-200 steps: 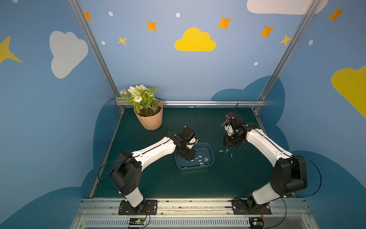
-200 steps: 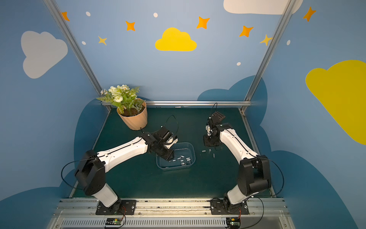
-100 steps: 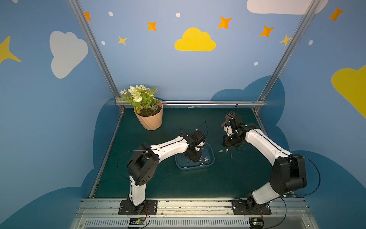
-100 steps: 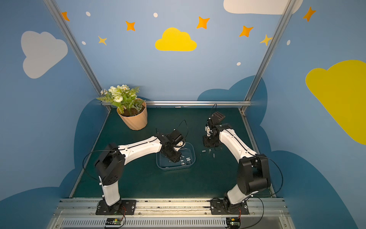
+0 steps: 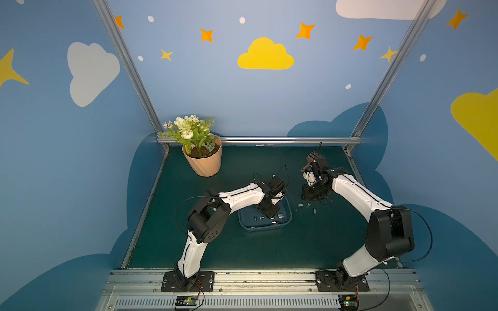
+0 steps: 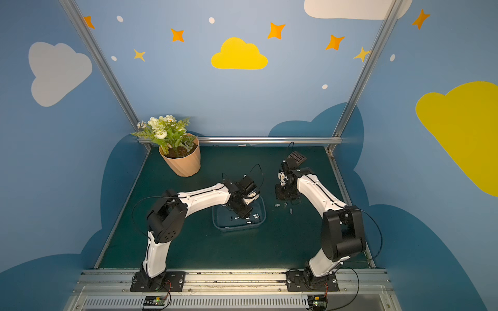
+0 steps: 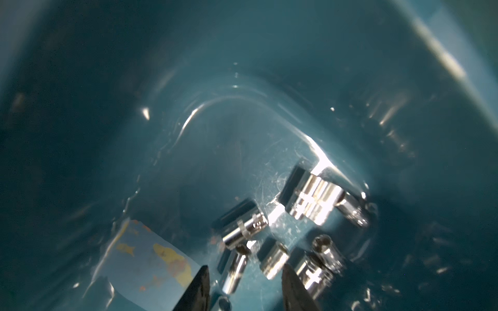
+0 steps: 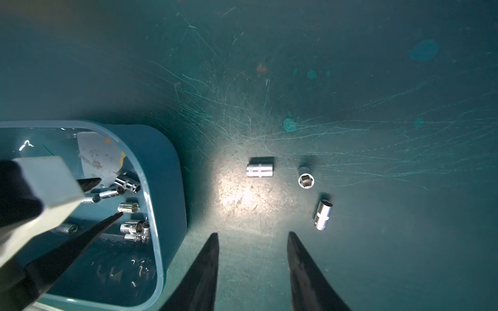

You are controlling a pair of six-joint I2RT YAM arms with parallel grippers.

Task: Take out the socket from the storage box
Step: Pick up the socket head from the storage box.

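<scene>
Left wrist view: the left gripper (image 7: pixel 246 285) is down inside the box (image 7: pixel 444 62), its fingers (image 7: pixel 199 290) spread just above the box floor. A slim socket (image 7: pixel 235 269) lies on its side in the gap between the tips, closer to one finger; neither finger can be seen pressing on it. More sockets (image 7: pixel 312 204) lie bunched just past the tips in a rounded corner of the box, the biggest nearest the wall. A pale label (image 7: pixel 151 258) with yellow marks is stuck to the floor beside them.

In both top views the box sits about mid-desk (image 5: pixel 215 255), a little toward the near side. The left arm (image 5: pixel 239 195) stretches into it from the left, and the sockets inside lie mostly in its right half.

Right wrist view: the right gripper (image 8: pixel 252 239) hangs over bare desk just right of the box. Its fingers (image 8: pixel 207 269) are spread, with nothing between them. Three loose sockets (image 8: pixel 260 171) lie on the desk right of the box, apart from one another. One is on its side, one stands on end with its hexagonal opening up, and a slimmer one is on its side. In a top view they show as small bright specks (image 5: pixel 309 203) just on the near side of the right gripper, between it and the box's right wall.

A flowerpot (image 5: pixel 206 161) stands at the far left of the desk, well apart from both arms.
</scene>
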